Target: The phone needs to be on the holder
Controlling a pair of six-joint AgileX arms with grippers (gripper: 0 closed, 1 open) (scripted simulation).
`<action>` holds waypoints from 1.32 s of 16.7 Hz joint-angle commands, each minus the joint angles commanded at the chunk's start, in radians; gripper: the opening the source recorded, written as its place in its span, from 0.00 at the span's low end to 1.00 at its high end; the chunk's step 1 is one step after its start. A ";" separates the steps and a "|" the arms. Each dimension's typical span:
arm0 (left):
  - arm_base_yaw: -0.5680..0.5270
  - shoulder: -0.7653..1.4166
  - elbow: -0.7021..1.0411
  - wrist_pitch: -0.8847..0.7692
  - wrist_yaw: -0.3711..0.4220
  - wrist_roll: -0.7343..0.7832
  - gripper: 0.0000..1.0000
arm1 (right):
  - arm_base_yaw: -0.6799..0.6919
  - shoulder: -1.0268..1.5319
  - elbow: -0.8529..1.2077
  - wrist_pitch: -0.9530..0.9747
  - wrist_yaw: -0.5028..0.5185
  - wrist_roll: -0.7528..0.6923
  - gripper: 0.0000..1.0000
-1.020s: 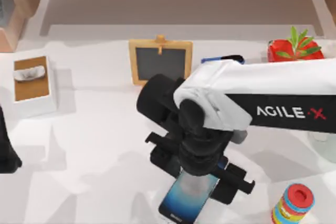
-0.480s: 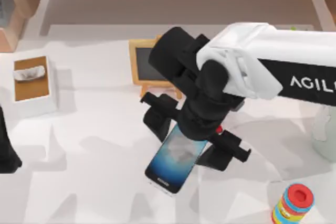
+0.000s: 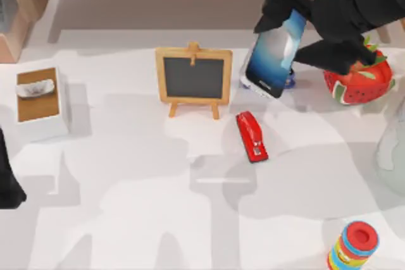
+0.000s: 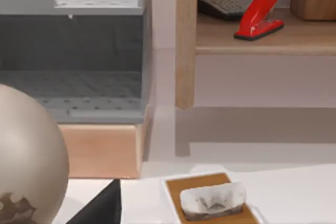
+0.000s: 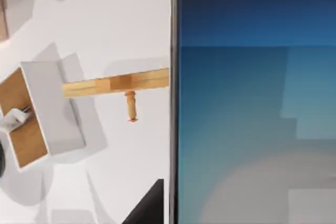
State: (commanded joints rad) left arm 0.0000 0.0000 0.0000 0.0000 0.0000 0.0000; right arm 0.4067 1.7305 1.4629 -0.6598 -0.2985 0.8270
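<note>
The right gripper, at one o'clock above the tabletop, has its fingers pinching the phone's long edges; the phone looks stiff, thin, likely slippery.

White table, seen from above. At 12 o'clock a small wooden-framed chalkboard easel stands upright. Just right of centre a red stapler lies flat. At 9 o'clock sits a white tissue box with a brown top. At 2 o'clock rests a watermelon-patterned pot. At 5 o'clock stands a striped, red-capped cylinder. Behind the table, a wooden shelf carries a second red stapler and a dark calculator.
</note>
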 joint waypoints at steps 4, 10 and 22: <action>0.000 0.000 0.000 0.000 0.000 0.000 1.00 | -0.281 -0.072 -0.018 0.070 -0.084 -0.375 0.00; 0.000 0.000 0.000 0.000 0.000 0.000 1.00 | -0.736 -0.130 -0.078 0.122 -0.226 -0.932 0.00; 0.000 0.000 0.000 0.000 0.000 0.000 1.00 | -1.382 -0.062 -0.281 0.192 -0.651 -1.664 0.00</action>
State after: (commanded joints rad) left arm 0.0000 0.0000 0.0000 0.0000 0.0000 0.0000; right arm -0.9750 1.6680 1.1815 -0.4677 -0.9493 -0.8369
